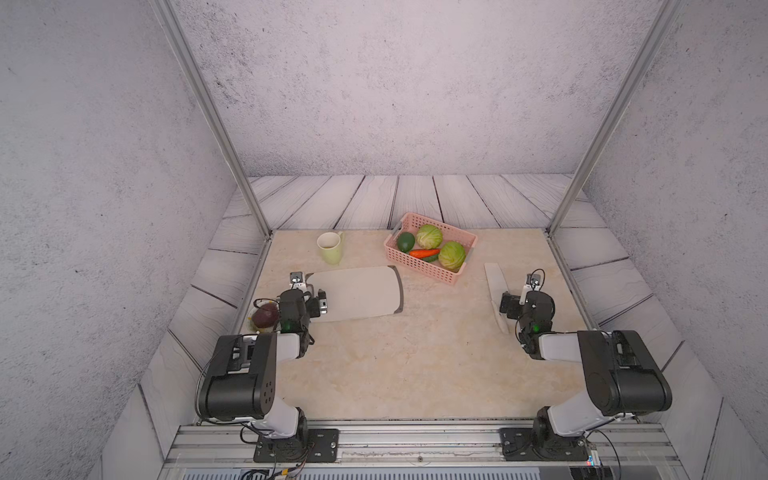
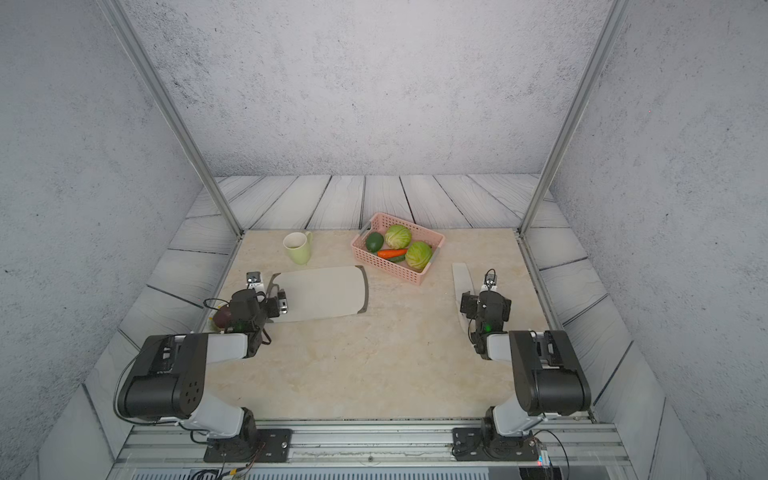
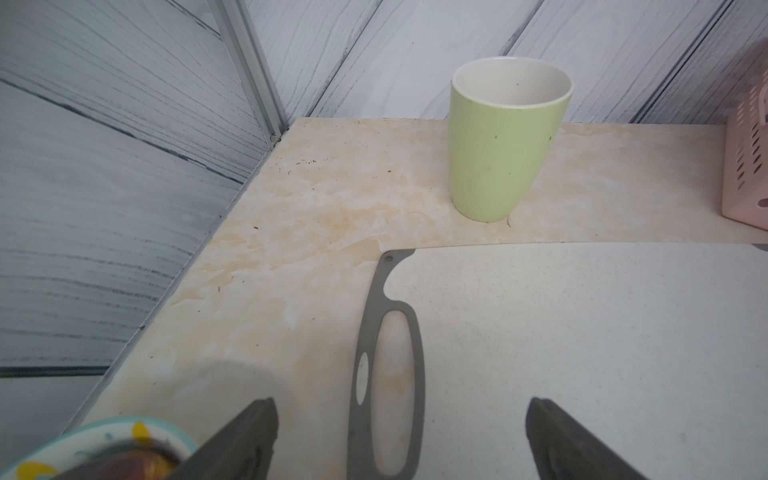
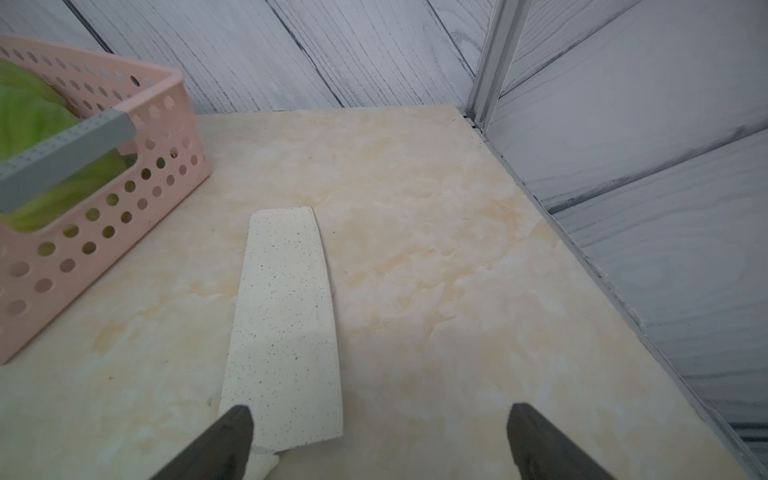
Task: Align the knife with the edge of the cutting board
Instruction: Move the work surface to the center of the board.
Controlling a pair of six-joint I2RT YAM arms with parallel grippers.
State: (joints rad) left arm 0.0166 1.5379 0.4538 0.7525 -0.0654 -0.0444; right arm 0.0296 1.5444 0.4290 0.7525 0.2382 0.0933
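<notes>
Jaws of the right gripper (image 4: 380, 415) stand wide and empty, one finger (image 4: 224, 440) above the handle end of the single knife (image 4: 286, 316): a broad cream blade, dark-speckled, flat on the table (image 1: 415, 365) right of centre in both top views, well apart from the one cutting board (image 1: 357, 293) left of centre. The left gripper (image 3: 401, 405), also wide, hovers at the board's grey handle end. Higher in the frame stand one green mug (image 1: 331, 248) and one pink basket (image 1: 419, 264) holding two cabbages (image 1: 429, 236) and perhaps one avocado (image 1: 406, 241).
</notes>
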